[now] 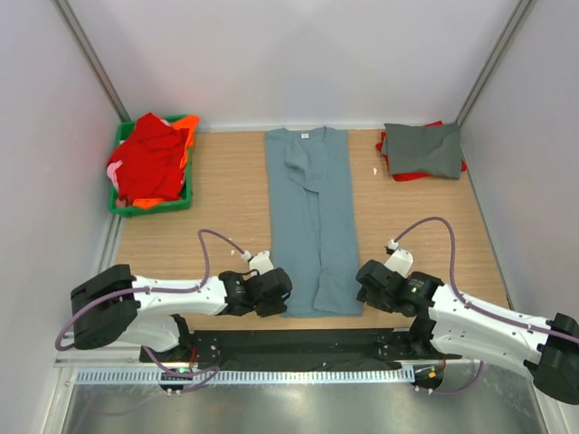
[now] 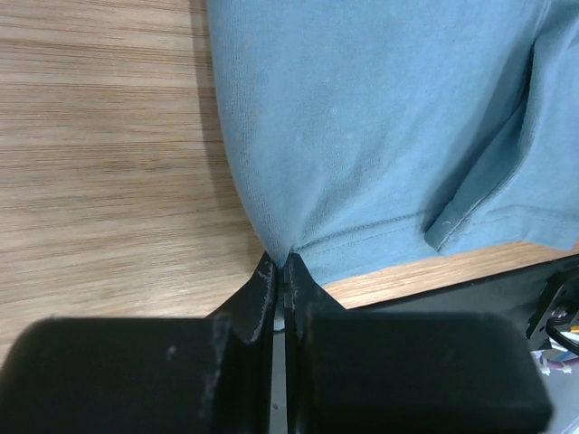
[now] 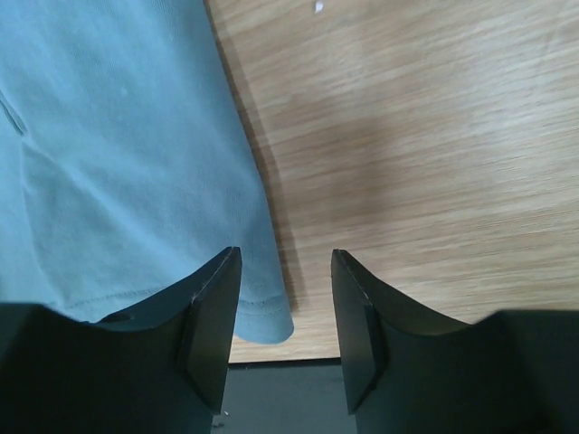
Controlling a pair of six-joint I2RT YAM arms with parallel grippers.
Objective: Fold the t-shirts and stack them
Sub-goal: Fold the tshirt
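A dusty blue-grey t-shirt lies folded into a long strip down the middle of the table, collar at the far end. My left gripper is shut on its near left hem corner. My right gripper is open, its jaws around the near right hem corner, not closed on it. A folded darker grey t-shirt lies at the back right on top of a red one. Several red and orange t-shirts are heaped at the back left.
The red and orange shirts fill a green plastic crate at the back left corner. White walls close the table on three sides. A black strip runs along the table's near edge between the arm bases.
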